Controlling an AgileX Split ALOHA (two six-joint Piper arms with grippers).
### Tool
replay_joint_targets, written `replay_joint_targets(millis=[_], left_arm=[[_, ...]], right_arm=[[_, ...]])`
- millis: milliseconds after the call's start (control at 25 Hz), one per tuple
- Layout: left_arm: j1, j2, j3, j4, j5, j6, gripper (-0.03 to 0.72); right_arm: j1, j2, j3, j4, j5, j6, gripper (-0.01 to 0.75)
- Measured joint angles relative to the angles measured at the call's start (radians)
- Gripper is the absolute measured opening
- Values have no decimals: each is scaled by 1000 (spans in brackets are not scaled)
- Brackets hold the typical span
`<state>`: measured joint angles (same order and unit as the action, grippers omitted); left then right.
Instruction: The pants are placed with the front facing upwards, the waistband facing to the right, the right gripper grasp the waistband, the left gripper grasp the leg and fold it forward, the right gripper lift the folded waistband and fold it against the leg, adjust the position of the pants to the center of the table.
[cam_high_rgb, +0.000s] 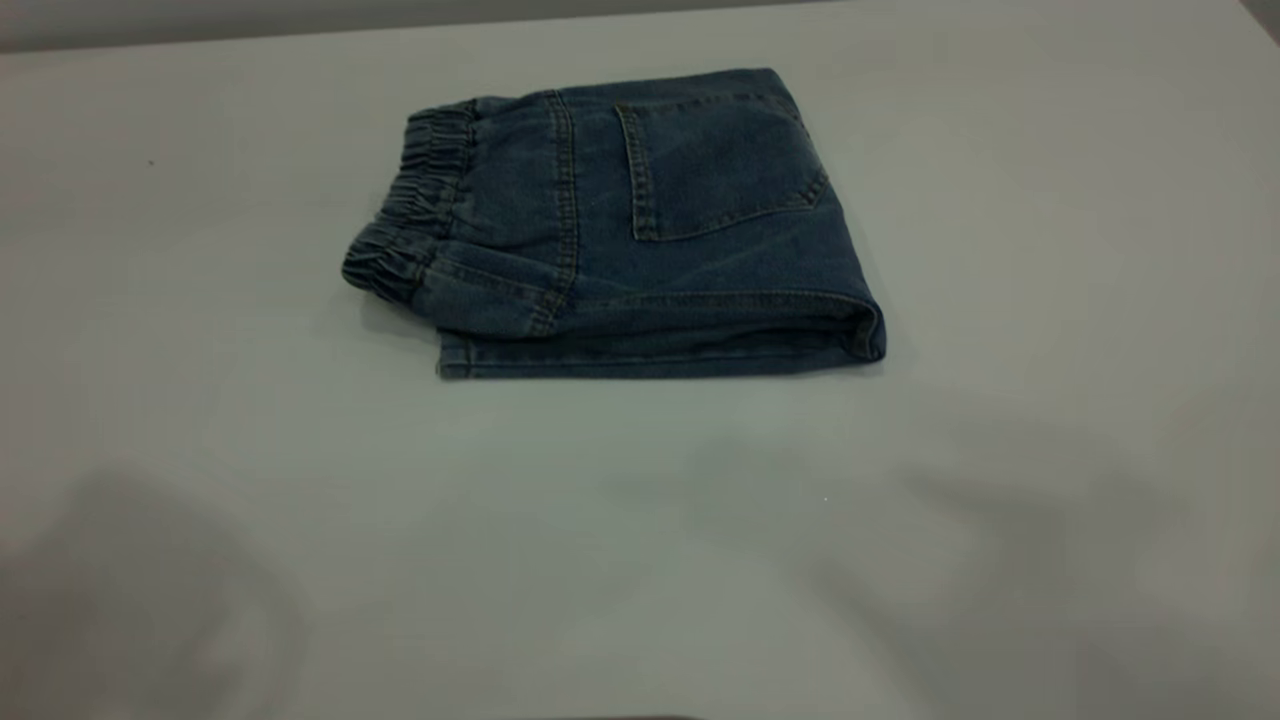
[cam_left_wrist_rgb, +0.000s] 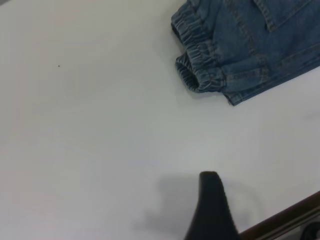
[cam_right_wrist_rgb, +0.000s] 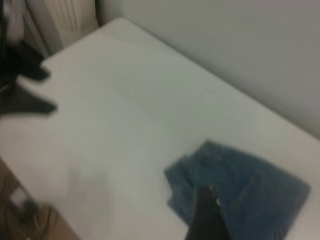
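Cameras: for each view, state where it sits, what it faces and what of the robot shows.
Exterior: outside the rig, looking down at the folded pants on the table; no arm shows.
Left wrist: above the table, facing the waistband; one black fingertip shows.
Right wrist: higher and farther off, facing the pants; own fingertip shows, left gripper beyond.
All three share the pants.

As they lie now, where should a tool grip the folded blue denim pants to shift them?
Probably the thick folded edge of the folded blue denim pants, coming in from the exterior view's right: its stacked layers would move together, unlike the loose ruffled waistband opposite.
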<state>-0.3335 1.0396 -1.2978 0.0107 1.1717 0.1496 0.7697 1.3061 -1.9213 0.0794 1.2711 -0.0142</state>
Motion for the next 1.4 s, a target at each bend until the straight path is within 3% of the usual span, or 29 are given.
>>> replay_joint_targets(millis=[280,800,1040,1400], left_arm=[[0,-50,49,-73,0,-1,477],[0,-412,447,-90,0,-10,477],[0,-588,637,-89,0,-48,477],[0,-723,805,-87,-48,-59,477]], right_arm=[[0,-210,436,-4,1,-2,430],[0,-460,1152,-7,-26,14,428],[0,-596,1330,-8,-37,45,428],[0,-920,1410,-114,-77,65,428]])
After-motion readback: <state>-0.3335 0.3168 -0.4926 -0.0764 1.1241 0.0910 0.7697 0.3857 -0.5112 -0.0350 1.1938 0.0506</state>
